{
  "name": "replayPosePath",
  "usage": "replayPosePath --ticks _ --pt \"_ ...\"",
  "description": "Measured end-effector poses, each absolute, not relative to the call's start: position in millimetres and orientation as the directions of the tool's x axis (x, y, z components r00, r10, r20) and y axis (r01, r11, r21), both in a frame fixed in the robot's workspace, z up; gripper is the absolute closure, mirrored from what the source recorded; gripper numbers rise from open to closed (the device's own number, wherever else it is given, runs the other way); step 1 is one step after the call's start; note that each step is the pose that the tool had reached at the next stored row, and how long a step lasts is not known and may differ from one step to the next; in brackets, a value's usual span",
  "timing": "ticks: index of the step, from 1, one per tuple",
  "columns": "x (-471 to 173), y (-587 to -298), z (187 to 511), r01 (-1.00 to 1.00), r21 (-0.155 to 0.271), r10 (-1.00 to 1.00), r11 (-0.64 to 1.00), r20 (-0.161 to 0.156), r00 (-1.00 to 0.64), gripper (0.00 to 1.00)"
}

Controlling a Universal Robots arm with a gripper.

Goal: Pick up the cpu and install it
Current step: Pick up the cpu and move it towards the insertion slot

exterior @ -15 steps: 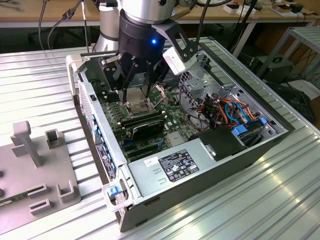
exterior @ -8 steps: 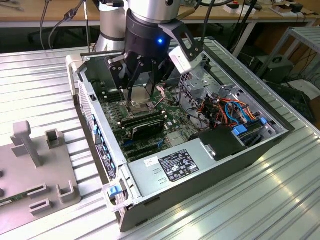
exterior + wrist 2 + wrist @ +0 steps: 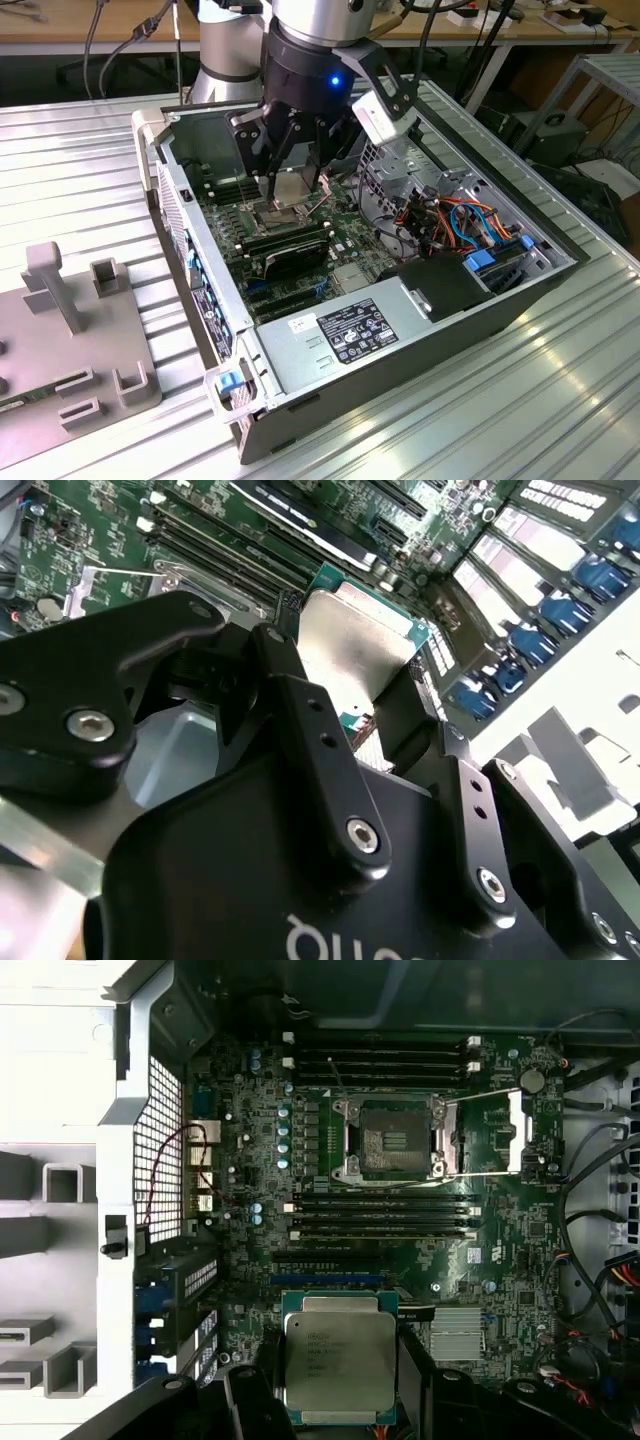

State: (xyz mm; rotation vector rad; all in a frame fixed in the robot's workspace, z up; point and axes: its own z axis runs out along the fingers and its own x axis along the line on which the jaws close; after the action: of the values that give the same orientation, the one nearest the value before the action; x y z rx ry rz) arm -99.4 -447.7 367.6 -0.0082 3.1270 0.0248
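My gripper (image 3: 296, 178) hangs inside the open computer case (image 3: 190, 270), shut on the cpu (image 3: 293, 190), a small square chip with a dull silver top. In the first wrist view the cpu (image 3: 340, 1365) sits between the two black fingers (image 3: 262, 1385), its silver face showing. The second wrist view shows the cpu (image 3: 352, 650) from behind the fingers (image 3: 300, 705), tilted over the green board. The socket (image 3: 388, 1140) lies open on the motherboard with its metal frame swung aside. In the exterior view the chip hovers just above the socket (image 3: 272, 215).
Memory slots (image 3: 385, 1215) run on both sides of the socket. A long black card (image 3: 290, 252), the grey power supply (image 3: 350, 335) and a bundle of coloured cables (image 3: 455, 215) crowd the case. A grey fixture (image 3: 70, 330) stands on the ribbed table at the exterior view's left.
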Motion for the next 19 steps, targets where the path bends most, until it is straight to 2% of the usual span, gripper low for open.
replayPosePath --ticks 19 --pt "-67.8 -447.7 367.6 -0.005 0.016 -0.005 1.0 -0.015 -1.0 0.45"
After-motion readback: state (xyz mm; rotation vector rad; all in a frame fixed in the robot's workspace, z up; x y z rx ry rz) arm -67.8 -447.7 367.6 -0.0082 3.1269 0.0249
